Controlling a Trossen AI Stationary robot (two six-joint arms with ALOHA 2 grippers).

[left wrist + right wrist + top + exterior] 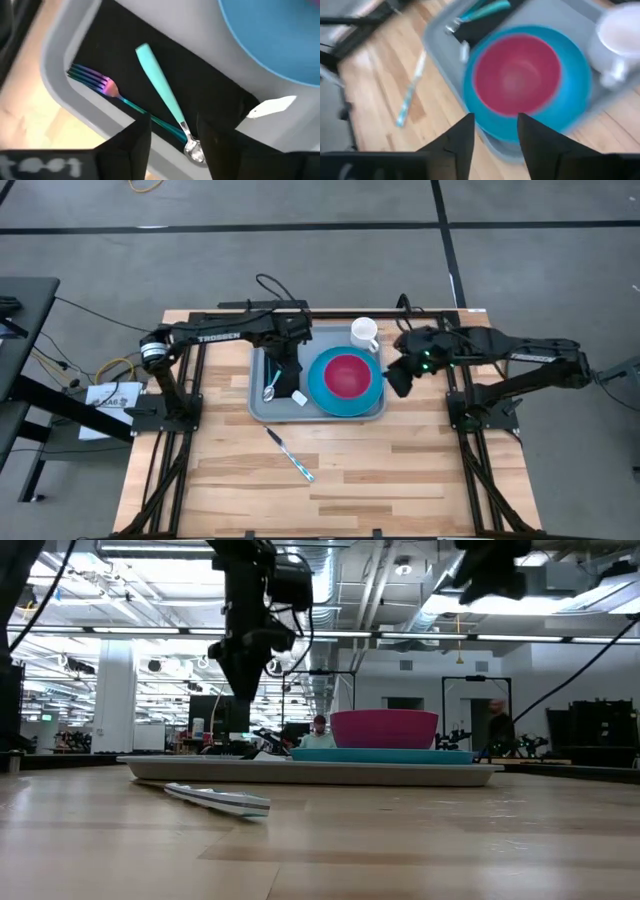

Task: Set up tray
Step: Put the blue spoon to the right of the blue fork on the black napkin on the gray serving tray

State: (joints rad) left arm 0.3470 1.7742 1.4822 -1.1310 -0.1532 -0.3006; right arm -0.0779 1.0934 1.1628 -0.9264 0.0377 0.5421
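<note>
The grey-blue tray (262, 408) lies in the middle of the table. On it are a blue plate (322, 392) bearing a red bowl (347, 375), a white mug (365, 332) and a black napkin (150, 60). A teal-handled spoon (162, 95) and an iridescent fork (107, 90) lie crossed on the napkin. My left gripper (172, 142) hangs open just above them, pointing down, with the spoon's bowl (194, 150) below the gap between its fingers. My right gripper (495, 135) is open in the air off the tray's right edge, above the plate's rim.
A long light-blue utensil (290, 453) lies on the bare wood in front of the tray, also seen in the low view (215, 798). A small white piece (272, 107) lies on the tray beside the napkin. People stand in the room beyond the table.
</note>
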